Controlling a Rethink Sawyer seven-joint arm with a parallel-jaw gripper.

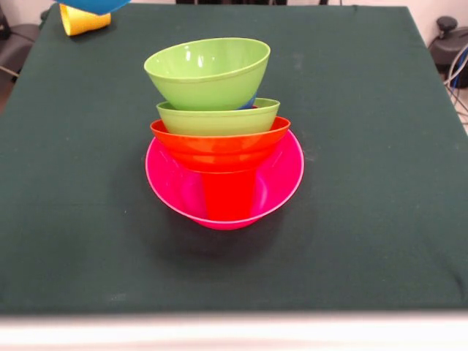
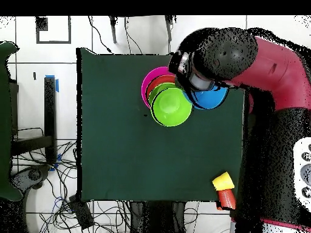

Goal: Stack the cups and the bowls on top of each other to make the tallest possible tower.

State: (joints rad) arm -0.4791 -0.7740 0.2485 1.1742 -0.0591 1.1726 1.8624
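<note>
The tower stands mid-table: a wide pink bowl [image 1: 281, 175] at the base with a red cup [image 1: 230, 196] showing through it, then an orange bowl [image 1: 219, 145], a lime green bowl [image 1: 218, 118] and a second lime green bowl [image 1: 208, 73] tilted on top. A sliver of dark blue peeks out under the top bowl. From overhead the top green bowl [image 2: 171, 106] covers most of the tower. My gripper [image 2: 195, 84] hangs just beside the tower, holding a light blue bowl [image 2: 211, 98] in the air; its fingers are hidden under the wrist. That blue bowl [image 1: 95, 4] shows at the front view's top edge.
A yellow cup [image 1: 84, 20] lies on its side at the table's far left corner in the front view. Overhead, the yellow cup [image 2: 223, 180] has a red-orange cup [image 2: 227, 198] beside it at the table's edge. The arm [image 2: 267, 67] reaches over the table's right side.
</note>
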